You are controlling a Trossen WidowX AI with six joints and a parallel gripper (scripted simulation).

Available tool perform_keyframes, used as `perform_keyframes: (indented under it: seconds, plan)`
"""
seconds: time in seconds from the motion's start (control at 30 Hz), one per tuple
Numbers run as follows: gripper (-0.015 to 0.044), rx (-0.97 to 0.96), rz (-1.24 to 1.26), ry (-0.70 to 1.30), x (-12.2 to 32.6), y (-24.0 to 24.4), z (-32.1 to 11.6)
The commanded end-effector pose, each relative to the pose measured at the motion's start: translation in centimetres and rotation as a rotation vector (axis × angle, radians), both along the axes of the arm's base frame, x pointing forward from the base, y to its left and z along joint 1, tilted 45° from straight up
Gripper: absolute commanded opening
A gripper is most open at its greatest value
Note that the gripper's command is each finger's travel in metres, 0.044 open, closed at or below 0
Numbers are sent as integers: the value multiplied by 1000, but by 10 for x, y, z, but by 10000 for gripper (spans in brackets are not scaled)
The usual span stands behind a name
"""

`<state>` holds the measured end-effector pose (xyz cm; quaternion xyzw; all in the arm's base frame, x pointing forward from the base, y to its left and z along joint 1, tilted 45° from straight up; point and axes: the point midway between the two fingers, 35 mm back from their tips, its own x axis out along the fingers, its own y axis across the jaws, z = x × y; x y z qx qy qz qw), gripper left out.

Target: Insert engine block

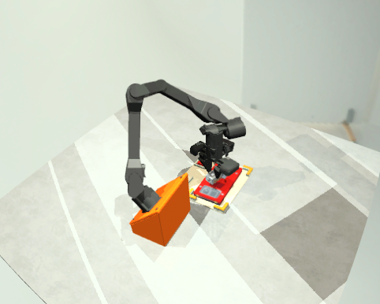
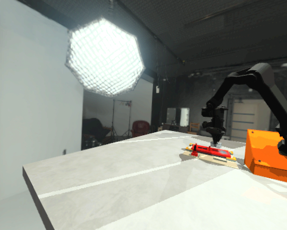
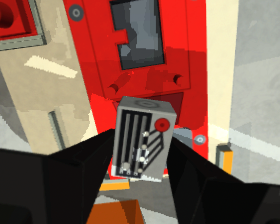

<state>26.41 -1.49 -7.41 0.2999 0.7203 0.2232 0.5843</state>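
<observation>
Overhead, reaches in a dark arch from the orange base (image 1: 178, 210) (image 2: 264, 167) (image 3: 116, 212) across the pale table (image 1: 176, 276) (image 2: 109, 179) (image 3: 266, 95), with the gripper (image 1: 213, 173) (image 2: 217, 143) (image 3: 141, 138) pointing down above the red car body (image 1: 227, 186) (image 2: 209, 150) (image 3: 196, 75). Clasps the gray engine block (image 1: 215, 178) (image 2: 218, 145) (image 3: 141, 140) between black fingertips. Shows, too, the cream board (image 1: 236, 189) (image 2: 228, 162) (image 3: 222, 75) under the car body, with yellow corner brackets (image 1: 221, 206) (image 2: 234, 158) (image 3: 224, 160) along the edge.

From the exterior, bends down at right toward the car body, just beside the orange base. Shows the engine block at the fingertips, over the red top; too small here to tell about contact underneath. Glows at upper left with a large gridded lamp (image 2: 105, 56), above a dark red armchair (image 2: 140, 128) in the background.

At the wrist, pinches the engine block from both sides, slightly askew, with dark slots and a red disc (image 3: 162, 125) facing the camera. Leaves the block outside the dark opening (image 3: 143, 47), well short of full seating, with two small red pegs (image 3: 177, 79) between. Reveals the red rib (image 3: 122, 36) jutting from the opening's left edge in this view, and at upper left a red part (image 3: 16, 19) inside a gray-rimmed holder (image 3: 21, 44).
</observation>
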Motion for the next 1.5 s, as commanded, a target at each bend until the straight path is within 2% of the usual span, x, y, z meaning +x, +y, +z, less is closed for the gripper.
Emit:
perform_keyframes:
  seconds: [0.0,0.9,1.47]
  plan:
    - [0,-12,0,-20,8,-13,11]
    - [0,-10,2,-18,12,-68,73]
    - [0,-5,58,-77,32,-48,50]
